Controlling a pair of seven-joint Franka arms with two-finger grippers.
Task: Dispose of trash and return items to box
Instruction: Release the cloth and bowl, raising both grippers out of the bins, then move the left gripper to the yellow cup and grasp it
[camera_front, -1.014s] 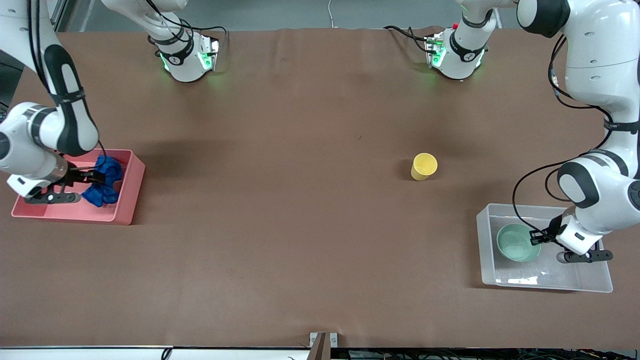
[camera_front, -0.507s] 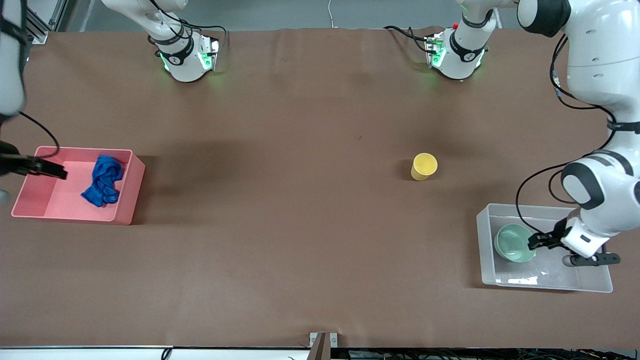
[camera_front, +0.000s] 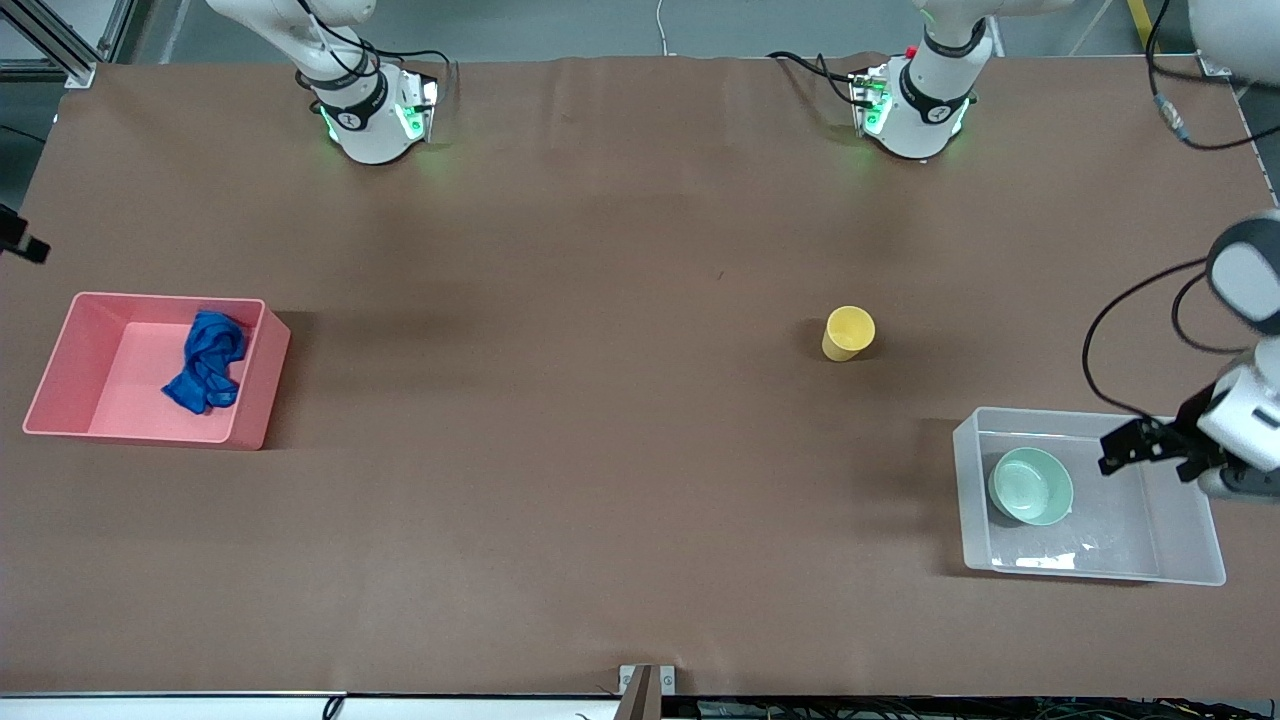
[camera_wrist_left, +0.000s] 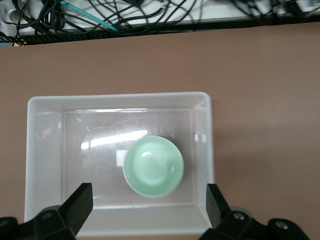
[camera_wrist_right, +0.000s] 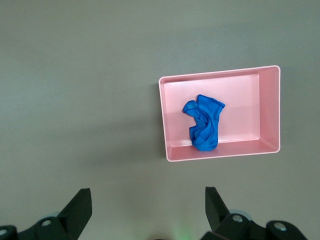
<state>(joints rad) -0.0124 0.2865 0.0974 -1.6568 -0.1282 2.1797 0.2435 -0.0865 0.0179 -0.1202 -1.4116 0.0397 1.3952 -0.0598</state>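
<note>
The royal-blue folded cloth rag (camera_front: 207, 361) lay in the pink opaque bin (camera_front: 255, 400) at frame left; the mint-green shallow bowl (camera_front: 1031, 485) sat in the clear plastic tub (camera_front: 1090, 570) at lower right; the small yellow plastic cup (camera_front: 848, 333) remained on the brown bench (camera_front: 600, 450); the left gripper (camera_front: 1130, 450) was spread wide over the tub; the right gripper (camera_wrist_right: 147, 212) was wide, empty.

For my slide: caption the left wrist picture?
Open left tool above the green bowl in the clear box.

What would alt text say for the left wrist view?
A shallow round mint-green bowl sits inside a clear rectangular plastic tub on a brown table. The left gripper is over the tub, open and empty.
</note>
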